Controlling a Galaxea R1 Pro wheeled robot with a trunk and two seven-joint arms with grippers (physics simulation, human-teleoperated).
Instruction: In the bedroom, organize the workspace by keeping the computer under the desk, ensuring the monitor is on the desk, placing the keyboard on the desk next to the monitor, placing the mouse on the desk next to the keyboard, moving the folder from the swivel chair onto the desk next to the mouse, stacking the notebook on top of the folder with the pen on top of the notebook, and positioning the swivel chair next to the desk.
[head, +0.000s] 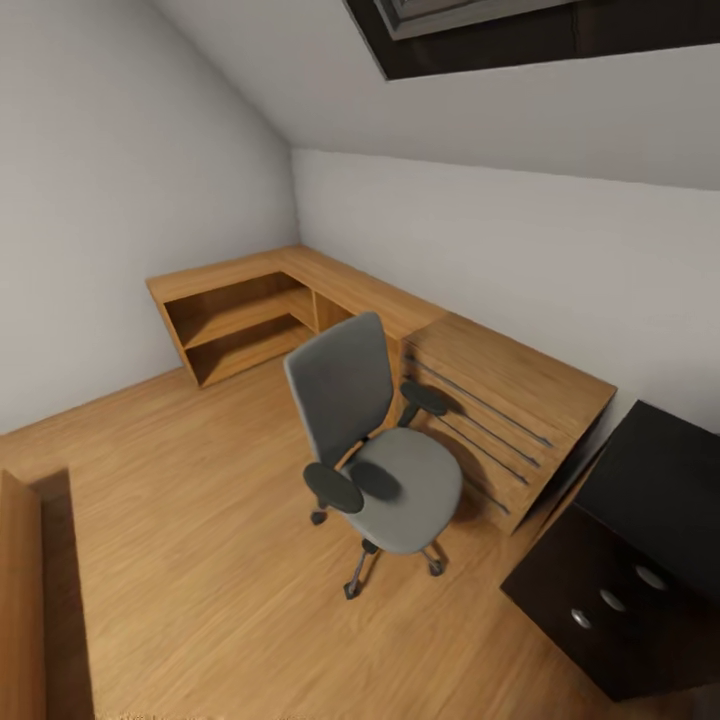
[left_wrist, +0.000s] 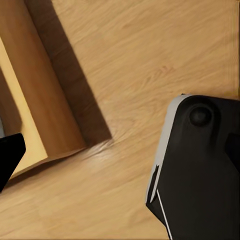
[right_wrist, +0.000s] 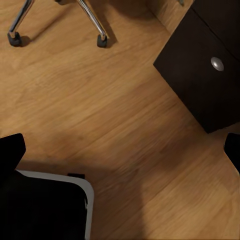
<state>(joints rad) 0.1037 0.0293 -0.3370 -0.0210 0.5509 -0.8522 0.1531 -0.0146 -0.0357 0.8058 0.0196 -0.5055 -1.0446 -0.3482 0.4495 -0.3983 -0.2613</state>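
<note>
The desk (head: 668, 470) was the biggest task item in sight, its glossy black top filling the head view's 4 o'clock corner, with round silver knobs (head: 612, 600) on the drawer front facing the room. Beside it, toward 2 o'clock, stood a light wooden chest of drawers (head: 505, 400), and an L-shaped run of wooden shelving (head: 250, 310) wrapped the far corner at 11 o'clock.

The swivel chair (head: 385, 450) sat almost dead centre, just off the wooden chest and near the desk's drawer end. Its backrest faced 11 o'clock and its grey seat looked bare; no blue folder could be made out on it.

From the robot, chair and desk both lay ahead and toward the right, so I judged the right arm the nearer one. The right wrist view showed the chair's chrome legs and castors (right_wrist: 102, 41) and the black drawer (right_wrist: 210, 75) close below that arm.

Only dark finger edges showed at each wrist frame's margins, so both grippers looked open and empty.
</note>
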